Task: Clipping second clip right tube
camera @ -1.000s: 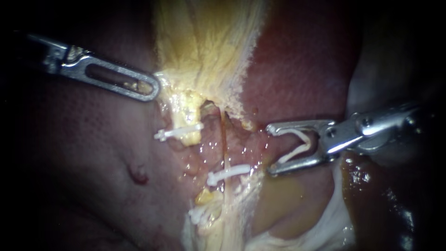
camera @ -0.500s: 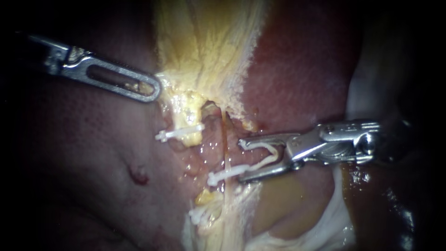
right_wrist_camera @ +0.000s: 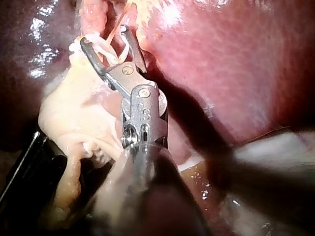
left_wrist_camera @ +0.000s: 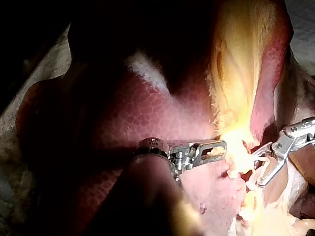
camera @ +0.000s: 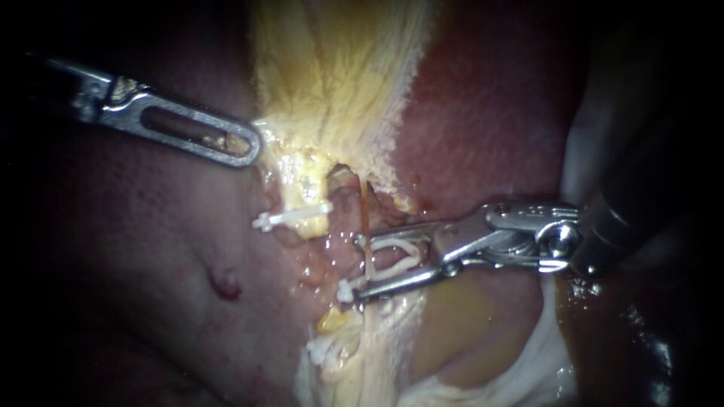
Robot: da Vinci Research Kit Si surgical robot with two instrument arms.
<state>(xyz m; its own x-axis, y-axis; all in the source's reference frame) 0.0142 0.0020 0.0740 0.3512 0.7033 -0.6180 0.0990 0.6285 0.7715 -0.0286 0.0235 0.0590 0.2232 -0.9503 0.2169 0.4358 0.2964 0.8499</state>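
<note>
My right instrument [camera: 360, 265] comes in from the right with a white clip [camera: 400, 255] held open between its jaws. The jaws straddle the thin orange right tube [camera: 364, 215], one on each side. Its lower jaw lies over a closed clip [camera: 345, 290] on that tube. In the right wrist view the same jaws [right_wrist_camera: 104, 37] hold the clip [right_wrist_camera: 106, 51] around the strand. My left instrument [camera: 245, 145] grips the edge of the yellow gallbladder [camera: 332, 75] at the upper left and holds it taut. Its jaws [left_wrist_camera: 219, 146] show in the left wrist view too.
A white clip [camera: 290, 217] sits across the left tube, and another clip [camera: 324, 348] lies lower down in the yellow tissue. Dark red liver [camera: 490, 113] surrounds the field. A pale fold [camera: 528, 362] lies below my right instrument.
My right instrument has advanced leftward with its open clip, from well clear of the tube to straddling it just above the closed clip. My left instrument has held still.
</note>
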